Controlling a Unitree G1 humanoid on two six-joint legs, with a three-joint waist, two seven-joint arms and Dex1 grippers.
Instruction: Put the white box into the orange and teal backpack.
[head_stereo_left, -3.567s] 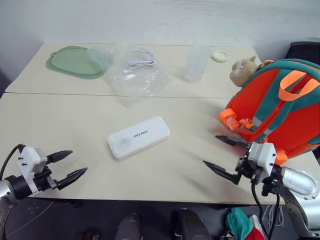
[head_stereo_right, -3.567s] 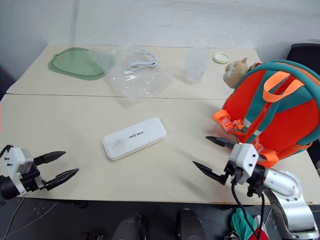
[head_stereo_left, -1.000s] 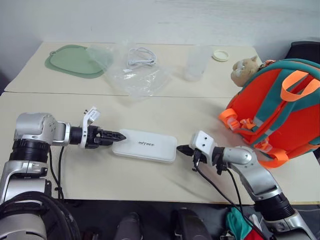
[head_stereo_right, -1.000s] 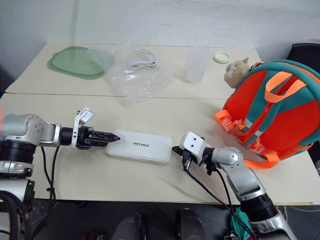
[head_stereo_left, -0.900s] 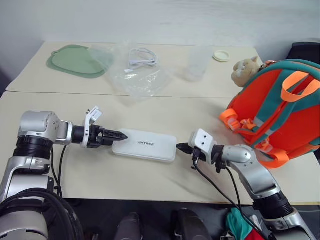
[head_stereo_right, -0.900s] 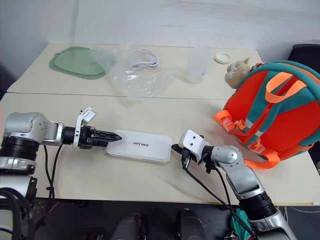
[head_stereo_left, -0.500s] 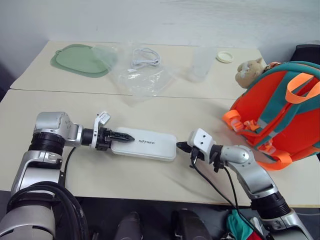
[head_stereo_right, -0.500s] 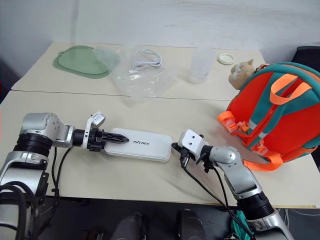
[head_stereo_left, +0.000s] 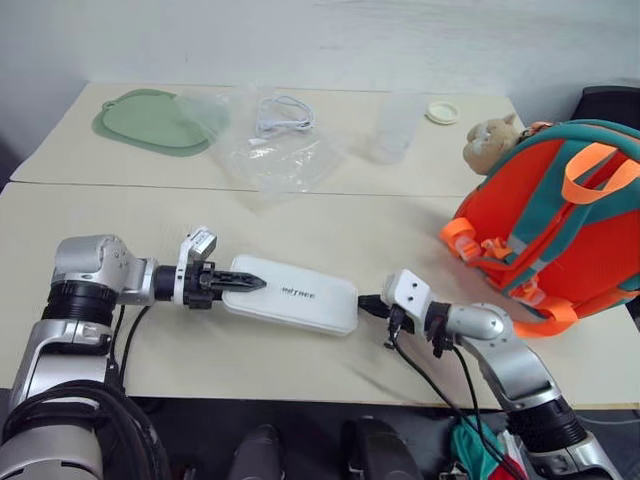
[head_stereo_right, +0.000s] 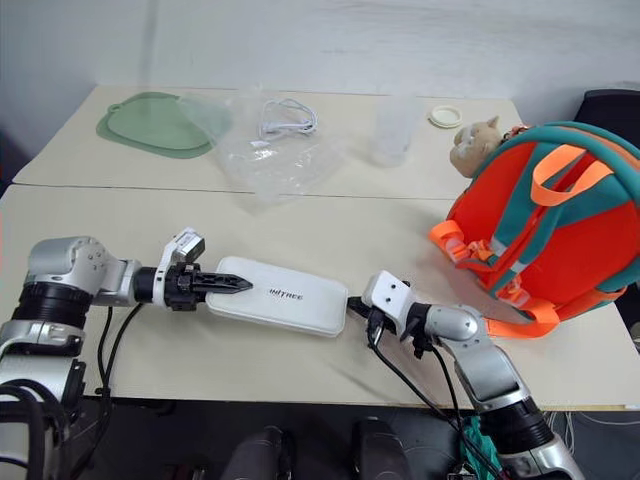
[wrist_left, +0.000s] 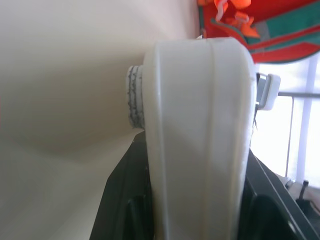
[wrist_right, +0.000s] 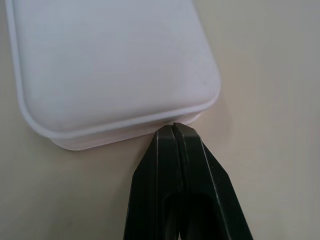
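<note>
The white box (head_stereo_left: 300, 297) is held with its left end just off the near table, lettering up, between my two grippers. My left gripper (head_stereo_left: 243, 284) is shut on the box's left end; in the left wrist view the box (wrist_left: 197, 115) stands edge-on between the black fingers (wrist_left: 125, 200), with a round foot pad showing on its underside. My right gripper (head_stereo_left: 366, 303) is shut and holds nothing. Its joined fingertips (wrist_right: 173, 131) touch the box's right end (wrist_right: 110, 65). The orange and teal backpack (head_stereo_left: 545, 215) stands upright at the right of the table, with a tan plush charm (head_stereo_left: 488, 137) at its upper left.
On the far table lie a green mat (head_stereo_left: 150, 122), a crumpled clear plastic bag (head_stereo_left: 275, 155) with a white cable (head_stereo_left: 280, 113), a clear cup (head_stereo_left: 393, 125) and a white lid (head_stereo_left: 440, 111). A dark chair (head_stereo_left: 610, 100) stands behind the backpack.
My left gripper's fingers have closed onto the box's left end. The box has turned slightly, its right end now nearer the front edge. My right gripper stays at that end.
</note>
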